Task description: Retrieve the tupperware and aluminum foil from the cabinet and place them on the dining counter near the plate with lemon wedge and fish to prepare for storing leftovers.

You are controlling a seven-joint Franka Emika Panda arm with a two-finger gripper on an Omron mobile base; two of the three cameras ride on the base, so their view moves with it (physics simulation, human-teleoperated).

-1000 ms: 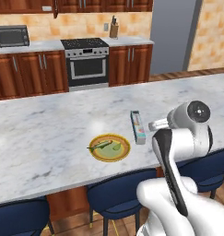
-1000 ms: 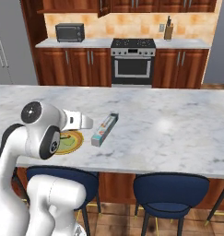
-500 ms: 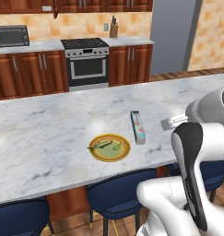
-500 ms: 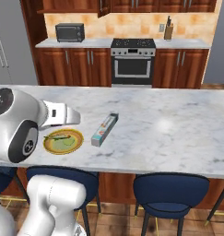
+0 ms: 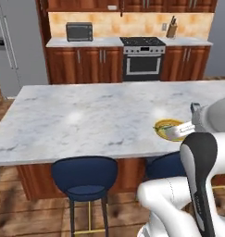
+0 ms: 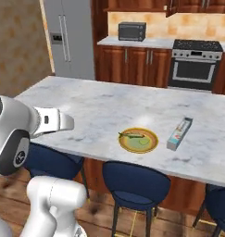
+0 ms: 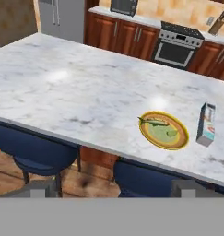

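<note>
The aluminum foil (image 7: pixel 206 123) lies flat on the dining counter (image 7: pixel 76 87), just right of the plate (image 7: pixel 163 131). The plate carries greenish food and a dark green strip; I cannot pick out the lemon wedge or the fish. Both also show in the right base view, foil (image 6: pixel 179 133) beside plate (image 6: pixel 138 140). In the left base view my arm covers part of the plate (image 5: pixel 167 127). My gripper (image 7: pixel 113 188) hovers off the counter's near edge, above the stools, open with nothing between its fingers. The tupperware is out of view. Wall cabinet (image 5: pixel 86 4) bottoms line the back wall.
Blue stools (image 5: pixel 84 172) stand under the counter's near edge. Across the aisle are a stove (image 5: pixel 142 61), a microwave (image 5: pixel 79 31), a knife block (image 5: pixel 171 29) and lower cupboards (image 5: pixel 86 65). A steel fridge (image 5: pixel 14 51) stands at the far left.
The whole picture has shifted: the camera has moved left along the counter, so plate and foil sit further right. My arm has kept nearly the same pose. Foil and plate have not moved on the counter.
</note>
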